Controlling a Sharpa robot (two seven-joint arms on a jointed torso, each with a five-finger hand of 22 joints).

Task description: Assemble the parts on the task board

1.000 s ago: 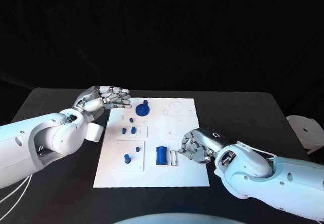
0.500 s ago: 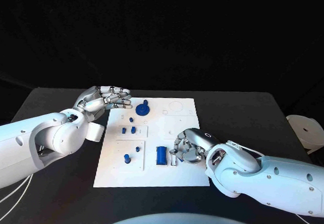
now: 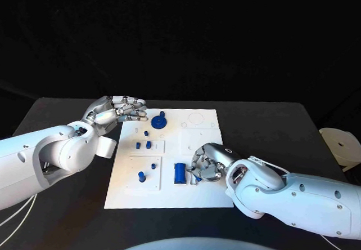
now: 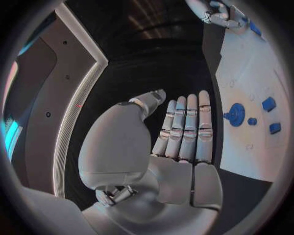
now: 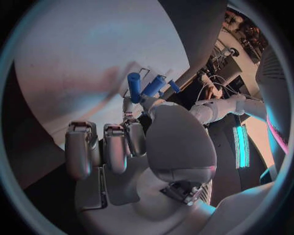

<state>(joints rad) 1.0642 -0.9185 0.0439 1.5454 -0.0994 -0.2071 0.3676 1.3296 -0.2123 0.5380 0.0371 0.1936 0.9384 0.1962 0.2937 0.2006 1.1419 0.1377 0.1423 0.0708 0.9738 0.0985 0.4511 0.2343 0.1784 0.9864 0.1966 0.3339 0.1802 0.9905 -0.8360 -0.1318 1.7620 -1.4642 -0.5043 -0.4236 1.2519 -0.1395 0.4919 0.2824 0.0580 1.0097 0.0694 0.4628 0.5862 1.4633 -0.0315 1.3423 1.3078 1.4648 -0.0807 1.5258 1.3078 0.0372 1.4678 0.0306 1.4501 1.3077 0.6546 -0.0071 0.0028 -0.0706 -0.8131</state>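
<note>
- Task board (image 3: 165, 197): one white plate on one black bench (image 3: 59, 110).
- Hands: two, left hand (image 3: 116, 110) and right hand (image 3: 209, 164).
- Blue parts: one gear (image 3: 158, 123), one cylinder (image 3: 179, 173), several small pieces (image 3: 148, 144), exact count unclear.

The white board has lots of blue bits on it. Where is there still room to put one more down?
The task board is bare along its near edge, below the blue cylinder. Crowded: the left column of small blue parts and around the right hand.

We note: task board (image 3: 195, 191) matt white, smooth. Parts (image 3: 179, 173) blue, plastic-looking, slight sheen. Table (image 3: 277, 136) matt black. Hands (image 3: 118, 110) brushed silver metal; arm shells (image 3: 307, 196) glossy white.
</note>
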